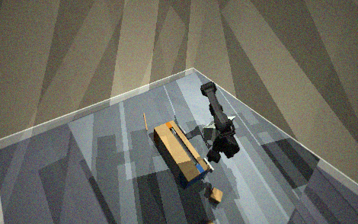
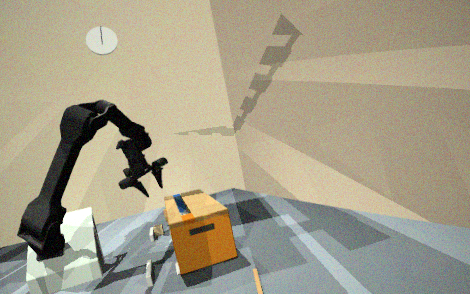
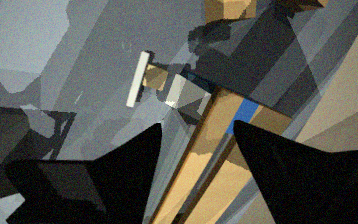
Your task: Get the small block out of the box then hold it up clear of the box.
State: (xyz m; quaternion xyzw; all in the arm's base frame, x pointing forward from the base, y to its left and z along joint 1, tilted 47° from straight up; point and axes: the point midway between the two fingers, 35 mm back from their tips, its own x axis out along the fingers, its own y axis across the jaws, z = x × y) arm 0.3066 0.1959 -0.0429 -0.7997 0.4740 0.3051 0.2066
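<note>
Small block could not be picked out with certainty; a pale blocky shape (image 3: 189, 96) by the blue-marked end of the box (image 1: 175, 150) (image 2: 202, 245) (image 3: 227, 107) was the likeliest candidate (whether behind the clear front or outside it could not be told). In the wrist view it lay just beyond the gap between the fingertips, its long axis unclear. The gripper (image 1: 222, 154) (image 2: 155, 192) (image 3: 197, 126) was held fairly wide, with nothing between its fingers, above and beside the box. The nearer top edge was crowded by one finger's line of descent, and a white strip (image 1: 209, 164) (image 2: 152, 233) (image 3: 137, 79) narrowed the approach opposite. More room was offered on the arm's side; a careful sideways alignment seemed needed before any lowering.
</note>
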